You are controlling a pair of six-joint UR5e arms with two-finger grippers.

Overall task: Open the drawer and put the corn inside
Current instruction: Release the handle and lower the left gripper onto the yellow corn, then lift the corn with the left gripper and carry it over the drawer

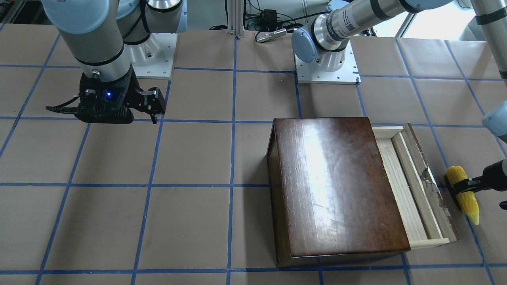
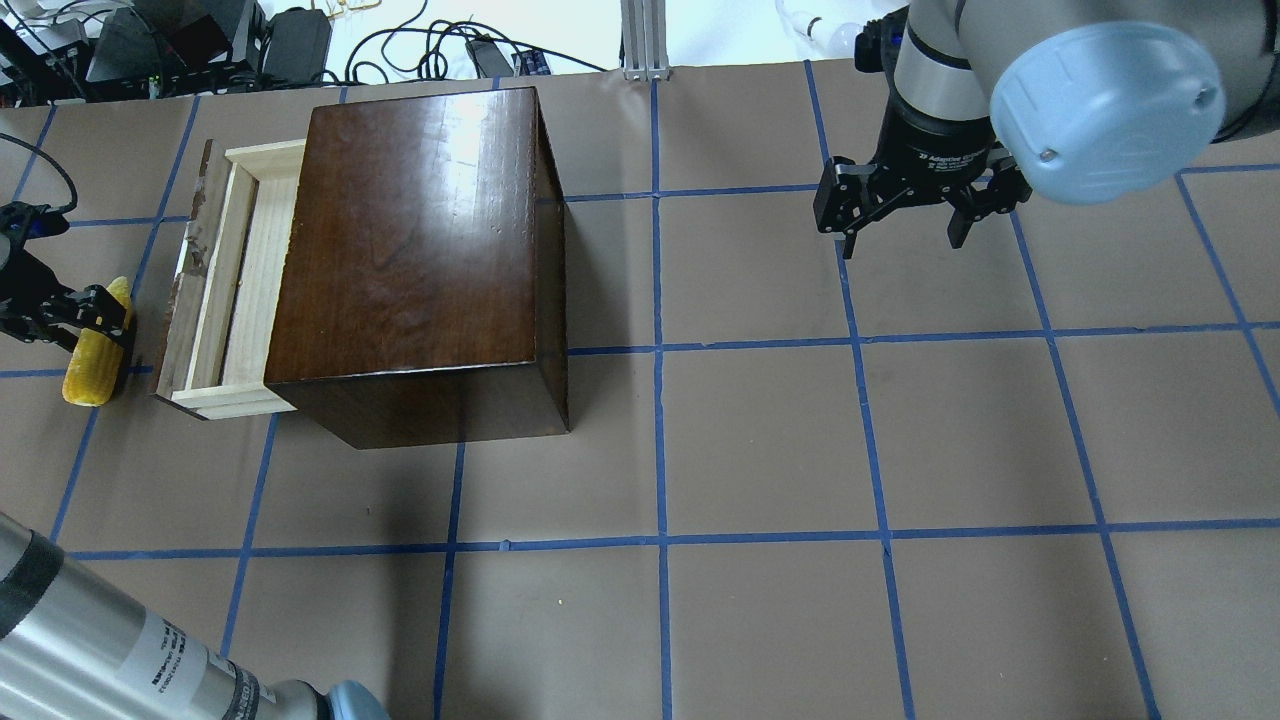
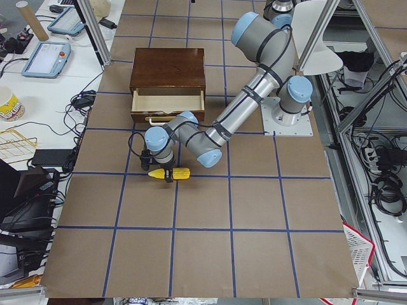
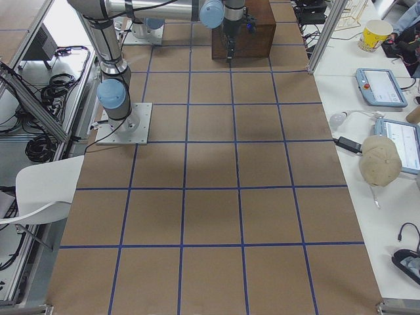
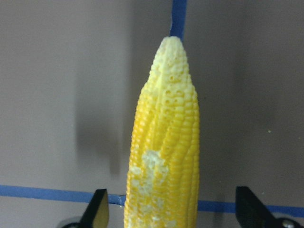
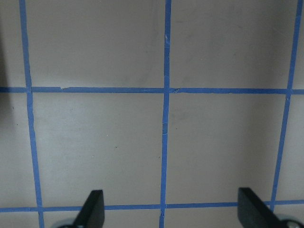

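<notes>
One relation to mind — corn (image 5: 166, 142) against drawer (image 2: 240, 270). Lying flat on the table (image 2: 760, 440), just left of the worn front panel (image 2: 186, 290) and seemingly not touching it. Long axis roughly parallel to that panel. Drawer pulled partway out of the box (image 2: 410, 230) to the left, pale tray open from above.

Straddled by the left gripper (image 5: 173, 213): fingers (image 5: 99, 213) spread wide on either side of the cob, clear of the kernels, nothing gripped as yet. Paler tip pointing away from the wrist camera.

Far off to the right, well apart from box and corn: right gripper (image 2: 902, 235), jaws wide, empty, hovering above the table.

Left arm plainly the nearer. Likely next: a close across the cob's width, a lift, then a short carry rightward over the panel — probably no turning needed, judging by the matching axes.
</notes>
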